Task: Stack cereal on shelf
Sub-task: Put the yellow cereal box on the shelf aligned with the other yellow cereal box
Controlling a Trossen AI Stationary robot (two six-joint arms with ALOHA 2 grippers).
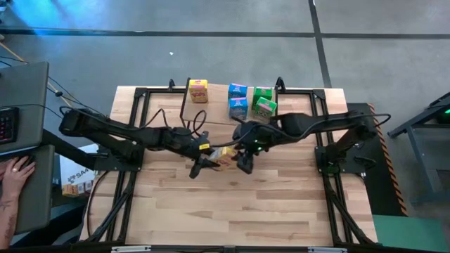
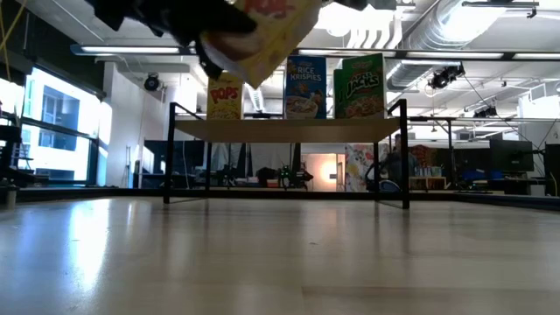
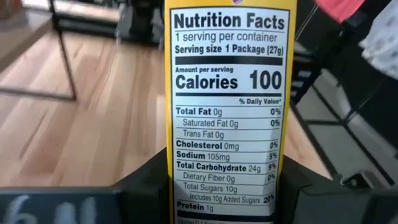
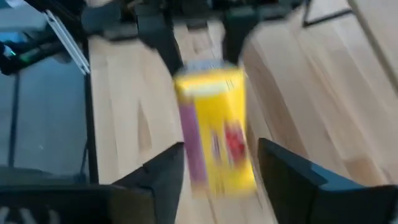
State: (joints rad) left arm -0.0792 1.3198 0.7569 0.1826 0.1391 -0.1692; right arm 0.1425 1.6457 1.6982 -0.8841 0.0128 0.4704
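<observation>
A yellow cereal box (image 1: 223,156) hangs in the air over the table's middle, between both grippers. My left gripper (image 1: 204,160) is shut on it. My right gripper (image 1: 245,160) is open, with a finger on either side of the box's other end (image 4: 214,143). In the low view the box (image 2: 262,35) is tilted, high above the table. The shelf (image 2: 289,129) stands at the far edge. On it stand one yellow box (image 1: 198,91), two blue boxes (image 1: 238,98) and two green boxes (image 1: 264,102). My left gripper (image 3: 224,202) pinches the yellow box between its two fingers (image 3: 146,186), at one end, at the sides of the nutrition panel's lower part. The fingers come level from the table's left. The box is lifted clear and tilted. Whether my right gripper (image 4: 217,180) touches the box, I cannot tell.
Black frame rails (image 1: 130,176) run along the table's left and right sides. A person's hand (image 1: 14,172) rests beside a desk left of the table. Bare wood (image 1: 232,211) lies toward the near edge.
</observation>
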